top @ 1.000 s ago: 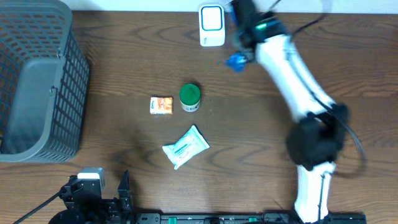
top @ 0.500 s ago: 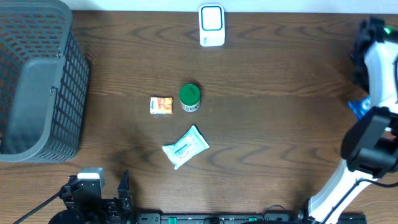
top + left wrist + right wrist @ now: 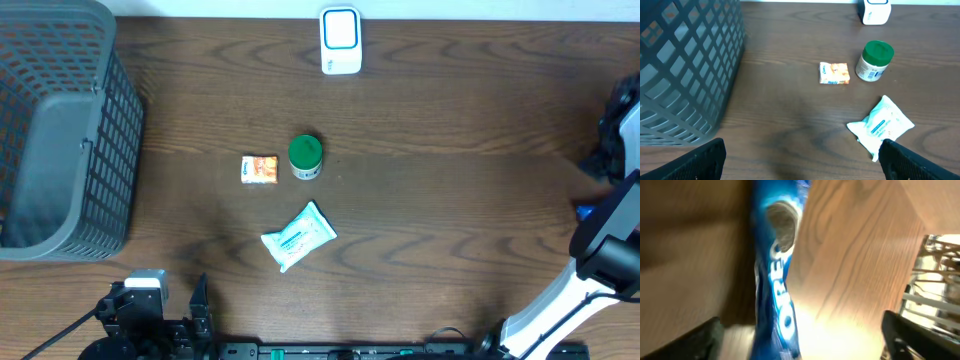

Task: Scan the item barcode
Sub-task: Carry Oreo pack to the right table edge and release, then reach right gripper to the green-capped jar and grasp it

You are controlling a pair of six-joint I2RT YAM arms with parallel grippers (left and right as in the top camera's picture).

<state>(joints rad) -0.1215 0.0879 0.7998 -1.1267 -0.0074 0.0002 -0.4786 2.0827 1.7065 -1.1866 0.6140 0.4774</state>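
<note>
The blue cookie pack (image 3: 776, 285) sits loose inside the wide-spread right pincer (image 3: 807, 340) at the far right of the table (image 3: 450, 120), well apart from the scanner (image 3: 340, 42), the left pincer (image 3: 802, 160) is spread and empty, and the jar (image 3: 305, 156), wipes (image 3: 298, 236) and orange pack (image 3: 260, 169) likely wait unscanned.

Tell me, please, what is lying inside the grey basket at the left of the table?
From overhead, the basket shows only its bare grey floor, no item on it. Its left part is out of frame, and the mesh wall screens the inside from the left wrist.
</note>
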